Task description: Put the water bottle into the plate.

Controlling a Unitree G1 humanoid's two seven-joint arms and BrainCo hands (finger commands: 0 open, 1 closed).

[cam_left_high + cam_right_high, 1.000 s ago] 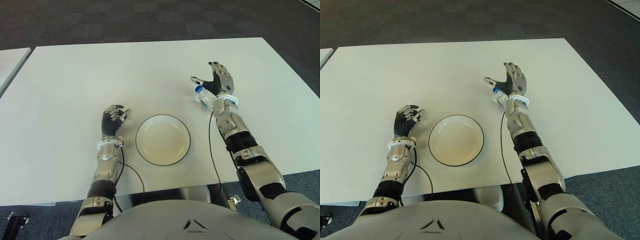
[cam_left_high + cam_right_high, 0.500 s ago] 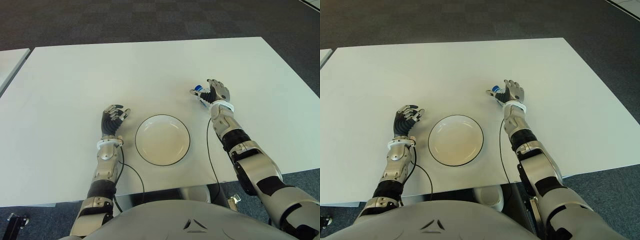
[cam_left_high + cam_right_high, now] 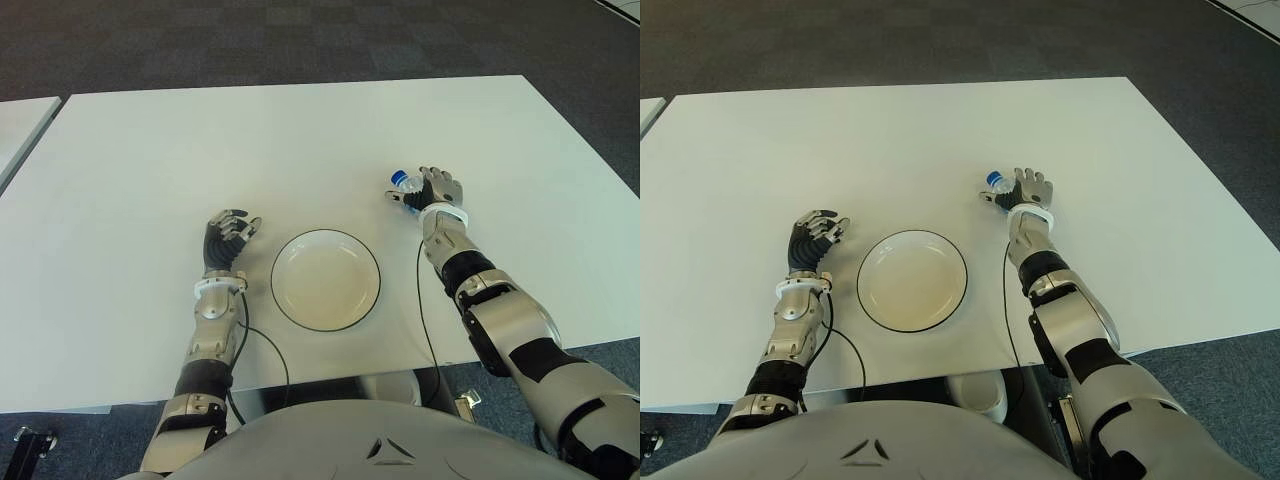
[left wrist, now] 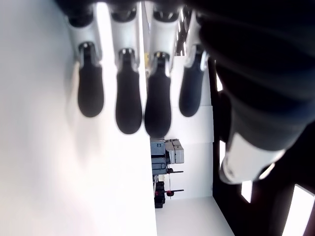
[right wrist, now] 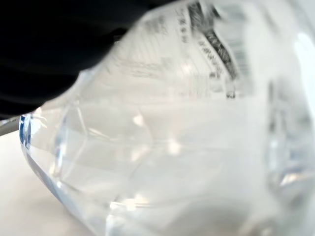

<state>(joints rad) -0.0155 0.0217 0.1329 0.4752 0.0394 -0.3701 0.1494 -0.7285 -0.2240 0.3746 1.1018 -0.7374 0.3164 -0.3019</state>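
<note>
Item: water bottle [image 3: 405, 187]. Clear plastic, blue cap, printed label. It lies on the white bench [image 3: 150, 150], beyond and to the right of the plate, its cap end showing past the fingers of the right hand. The right wrist view is filled by its clear body and label, pressed close against the dark palm.

Item: plate [image 3: 326, 280]. White, round, dark rim. It sits near the front edge of the bench, between the two arms. Nothing lies in it.

Item: right hand [image 3: 436, 190]. Set down over the bottle, palm on top of it, fingers over its body. From the closeness of bottle to palm in the wrist view, the hand appears to be at the bottle; whether the grip is closing yet, or firm enough to lift, cannot be told.

Item: left hand [image 3: 229, 234]. It shows just left of the plate, apart from its rim, fingers loosely curled, holding nothing. The left wrist view shows four dark fingertips hanging near the white surface with no object among them.

Status of task: early stage. Done, as far as can be seen: the right hand has reached the bottle and covers it. Left to do: make sure of the grip, lift the bottle off the bench, carry it toward the robot and to the left over the plate rim, set it inside and let go.
</note>
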